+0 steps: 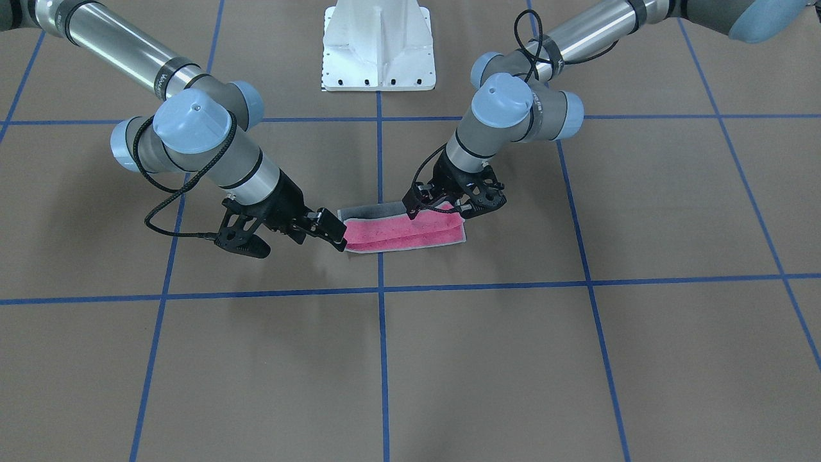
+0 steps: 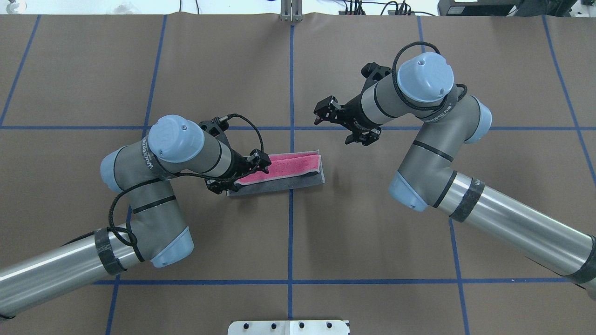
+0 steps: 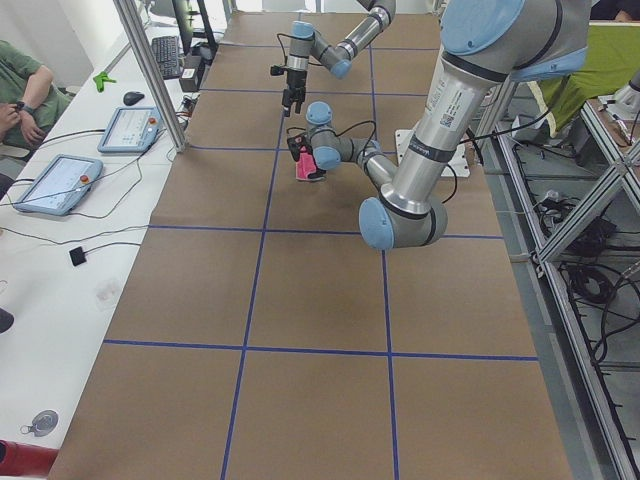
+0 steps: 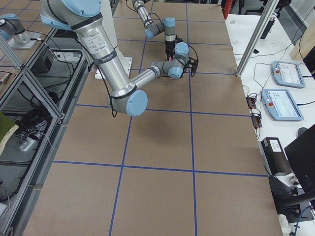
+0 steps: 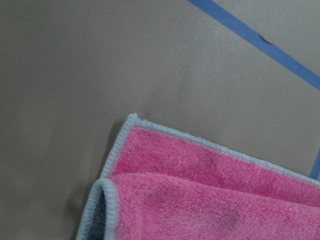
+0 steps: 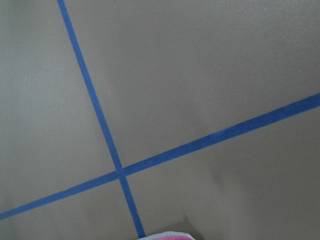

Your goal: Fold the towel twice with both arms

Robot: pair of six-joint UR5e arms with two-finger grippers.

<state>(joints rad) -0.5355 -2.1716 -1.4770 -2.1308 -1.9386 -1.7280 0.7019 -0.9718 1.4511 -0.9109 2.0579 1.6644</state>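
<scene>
The towel (image 1: 404, 232) lies flat as a long narrow folded strip across the middle blue line. It is pink on top, with a dark grey strip along the robot's side (image 2: 279, 185). My left gripper (image 2: 260, 161) is low over the towel's left end (image 1: 442, 206); it is open. The left wrist view shows the towel's (image 5: 210, 185) far-left corner, with one pink layer over another. My right gripper (image 2: 325, 110) is open and empty, raised beside the towel's right end (image 1: 332, 232). The right wrist view shows only a sliver of towel (image 6: 167, 236).
The white pedestal base (image 1: 378, 51) stands behind the towel on the robot's side. Blue tape lines (image 2: 291, 232) grid the brown table. A side bench holds tablets (image 3: 50, 180), beyond the table's far edge from the robot, where an operator (image 3: 20, 90) sits.
</scene>
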